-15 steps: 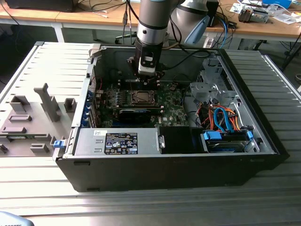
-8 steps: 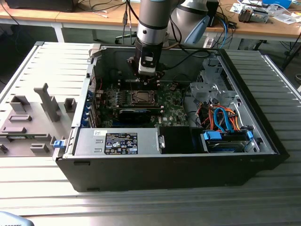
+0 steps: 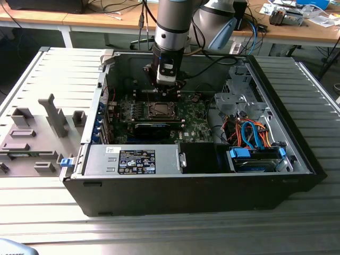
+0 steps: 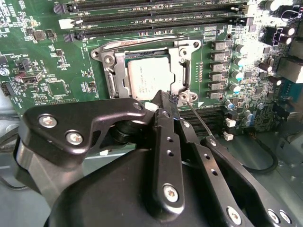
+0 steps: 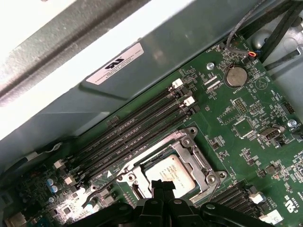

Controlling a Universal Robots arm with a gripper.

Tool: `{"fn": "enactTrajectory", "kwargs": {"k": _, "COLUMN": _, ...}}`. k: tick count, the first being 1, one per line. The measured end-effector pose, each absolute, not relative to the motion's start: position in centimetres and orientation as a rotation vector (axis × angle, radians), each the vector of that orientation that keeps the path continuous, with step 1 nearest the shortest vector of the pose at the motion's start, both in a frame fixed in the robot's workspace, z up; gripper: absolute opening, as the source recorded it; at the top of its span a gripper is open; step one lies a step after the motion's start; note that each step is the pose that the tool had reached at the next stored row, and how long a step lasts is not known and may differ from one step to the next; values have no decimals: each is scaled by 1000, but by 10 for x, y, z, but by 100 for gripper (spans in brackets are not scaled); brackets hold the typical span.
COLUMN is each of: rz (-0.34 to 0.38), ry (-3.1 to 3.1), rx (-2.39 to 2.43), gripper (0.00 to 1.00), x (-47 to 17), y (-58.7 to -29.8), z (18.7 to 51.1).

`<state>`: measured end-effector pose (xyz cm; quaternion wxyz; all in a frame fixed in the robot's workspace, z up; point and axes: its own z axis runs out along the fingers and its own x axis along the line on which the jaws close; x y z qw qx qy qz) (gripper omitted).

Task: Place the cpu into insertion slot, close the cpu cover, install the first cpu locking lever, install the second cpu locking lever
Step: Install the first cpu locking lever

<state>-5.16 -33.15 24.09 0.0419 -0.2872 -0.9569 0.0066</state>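
One open computer case [image 3: 276, 138] lies on its side, its green circuit board [image 4: 42, 56] facing up. Over it the gripper [image 4: 163, 97] hangs clenched, fingertips pressed together just above the cpu cover [image 4: 177, 71], which lies closed over the cpu [image 4: 147, 75] seated in the insertion slot [image 5: 142, 189].

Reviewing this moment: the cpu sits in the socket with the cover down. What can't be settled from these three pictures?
- Lever latching: in the second wrist view the tool covers the near edge of the cpu cover, so where the thin lever ends is hidden.
- The cpu near edge: hidden by the tool in the first wrist view.
- The insertion slot in the exterior view: too small for detail.
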Motion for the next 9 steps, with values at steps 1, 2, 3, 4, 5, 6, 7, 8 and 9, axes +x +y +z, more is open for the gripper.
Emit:
{"fn": "enactTrajectory", "kwargs": {"k": 1, "rz": 20, "ry": -2929, "rx": -878, "gripper": 11, "x": -52, "y": -332, "z": 241}}
{"fn": "enactTrajectory", "kwargs": {"k": 2, "rz": 20, "ry": -2930, "rx": -876, "gripper": 11, "x": -52, "y": -332, "z": 241}}
{"fn": "enactTrajectory", "kwargs": {"k": 3, "rz": 20, "ry": -2930, "rx": -874, "gripper": 11, "x": -52, "y": -332, "z": 241}}
{"fn": "enactTrajectory", "kwargs": {"k": 4, "rz": 20, "ry": -2931, "rx": -871, "gripper": 11, "x": -52, "y": -332, "z": 241}}
{"fn": "enactTrajectory", "kwargs": {"k": 5, "rz": 20, "ry": -2932, "rx": -869, "gripper": 11, "x": -52, "y": -332, "z": 241}}
{"fn": "enactTrajectory", "kwargs": {"k": 6, "rz": 20, "ry": -2933, "rx": -866, "gripper": 11, "x": -52, "y": -332, "z": 241}}
{"fn": "enactTrajectory", "kwargs": {"k": 7, "rz": 20, "ry": -2935, "rx": -857, "gripper": 11, "x": -52, "y": -332, "z": 241}}
{"fn": "enactTrajectory", "kwargs": {"k": 8, "rz": 21, "ry": -2937, "rx": -850, "gripper": 11, "x": -52, "y": -332, "z": 241}}
{"fn": "enactTrajectory", "kwargs": {"k": 9, "rz": 21, "ry": -2939, "rx": -843, "gripper": 11, "x": -52, "y": -332, "z": 241}}
